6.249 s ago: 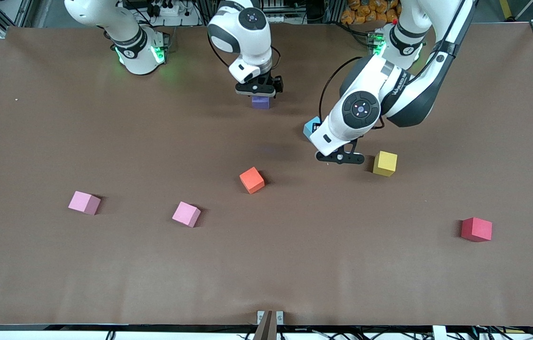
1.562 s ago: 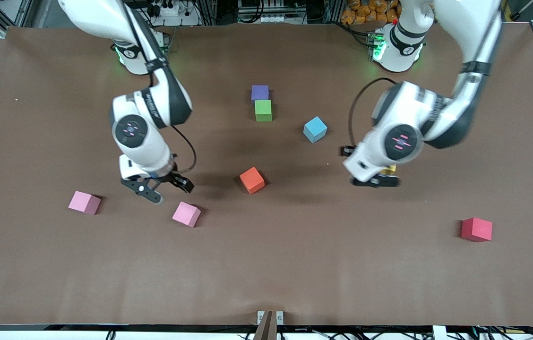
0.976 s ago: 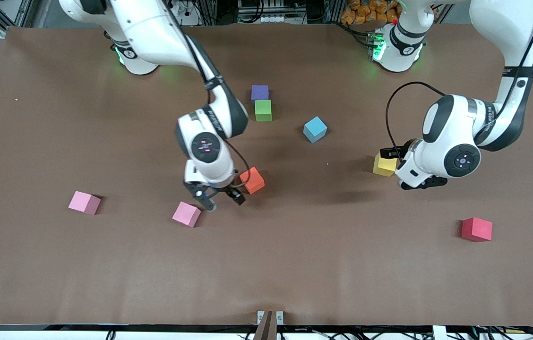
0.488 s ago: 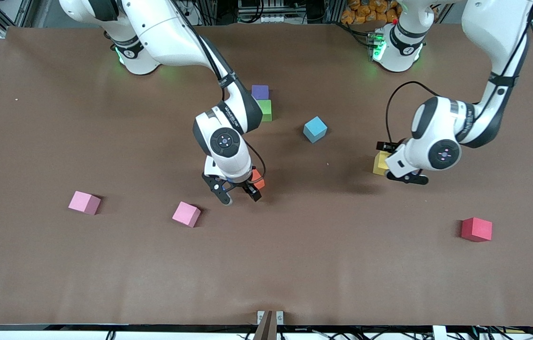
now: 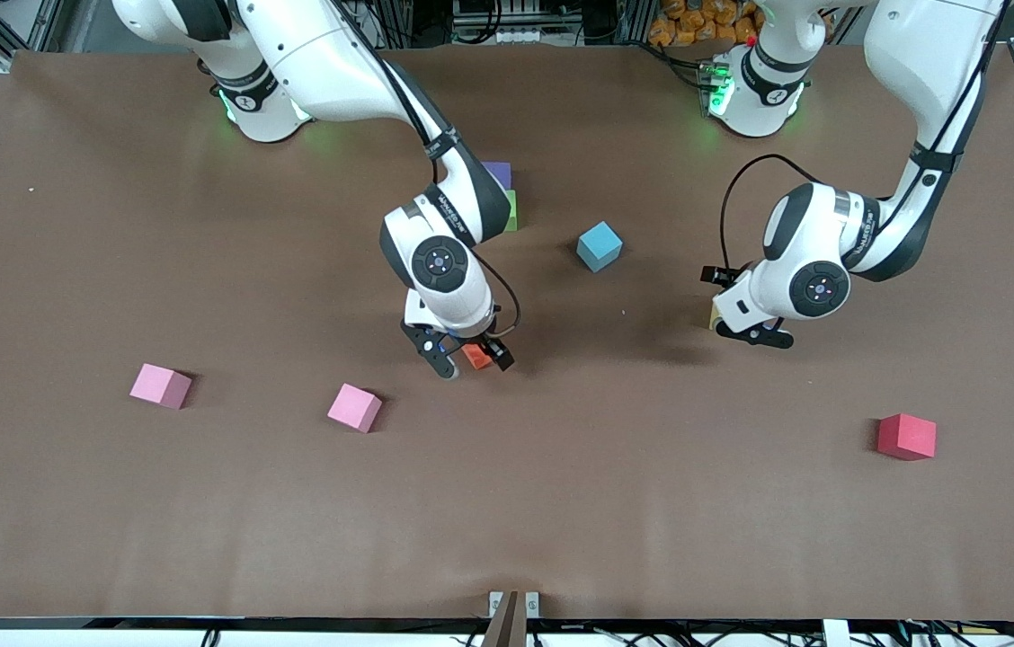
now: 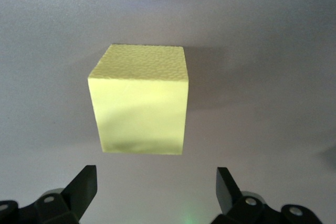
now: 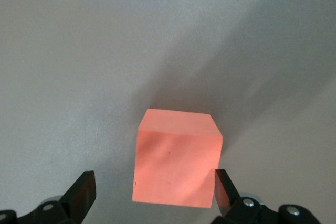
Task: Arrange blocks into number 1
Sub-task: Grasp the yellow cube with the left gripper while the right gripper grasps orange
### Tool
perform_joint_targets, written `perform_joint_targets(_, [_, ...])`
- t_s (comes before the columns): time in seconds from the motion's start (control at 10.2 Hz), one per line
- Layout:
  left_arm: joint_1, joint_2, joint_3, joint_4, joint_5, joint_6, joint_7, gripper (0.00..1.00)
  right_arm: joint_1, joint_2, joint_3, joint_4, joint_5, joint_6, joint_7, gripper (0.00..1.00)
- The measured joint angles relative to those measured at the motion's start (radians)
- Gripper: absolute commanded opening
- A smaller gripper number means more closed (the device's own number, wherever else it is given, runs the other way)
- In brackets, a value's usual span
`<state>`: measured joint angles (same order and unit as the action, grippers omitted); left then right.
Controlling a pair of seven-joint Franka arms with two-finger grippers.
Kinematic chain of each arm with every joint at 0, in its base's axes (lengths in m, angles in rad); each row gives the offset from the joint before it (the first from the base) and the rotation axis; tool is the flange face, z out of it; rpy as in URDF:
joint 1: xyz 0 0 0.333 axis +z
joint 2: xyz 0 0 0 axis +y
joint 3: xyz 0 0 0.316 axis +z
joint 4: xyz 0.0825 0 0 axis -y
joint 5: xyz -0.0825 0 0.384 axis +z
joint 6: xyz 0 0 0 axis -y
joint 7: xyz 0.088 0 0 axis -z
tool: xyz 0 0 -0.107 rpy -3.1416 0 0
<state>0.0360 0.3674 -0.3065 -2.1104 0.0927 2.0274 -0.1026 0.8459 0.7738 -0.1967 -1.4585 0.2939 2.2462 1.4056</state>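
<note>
Front view: right hand (image 5: 469, 358), spread wide, straddles the orange block (image 5: 475, 356) mid-table, ready to clamp; left hand (image 5: 738, 316), also released, hovers over the yellow block (image 6: 139, 100), off-centre.

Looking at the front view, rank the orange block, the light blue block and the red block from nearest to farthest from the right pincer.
Starting from the right pincer, which is open:
1. Orange block: directly under the pincer, between its fingers.
2. Light blue block: farther from the front camera, toward the left arm's end of the table.
3. Red block: nearer the front camera, well toward the left arm's end.
</note>
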Motion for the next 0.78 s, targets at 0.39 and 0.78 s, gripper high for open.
perform_joint_targets(0.39, [0.005, 0.044, 0.002, 0.004, 0.013, 0.056, 0.000, 1.00, 0.001, 0.024, 0.003, -0.011, 0.000, -0.001, 0.000, 1.00])
perform_joint_targets(0.78, [0.009, 0.087, 0.004, 0.038, 0.043, 0.062, 0.000, 0.53, 0.006, 0.034, 0.004, -0.022, -0.001, 0.038, -0.003, 0.00])
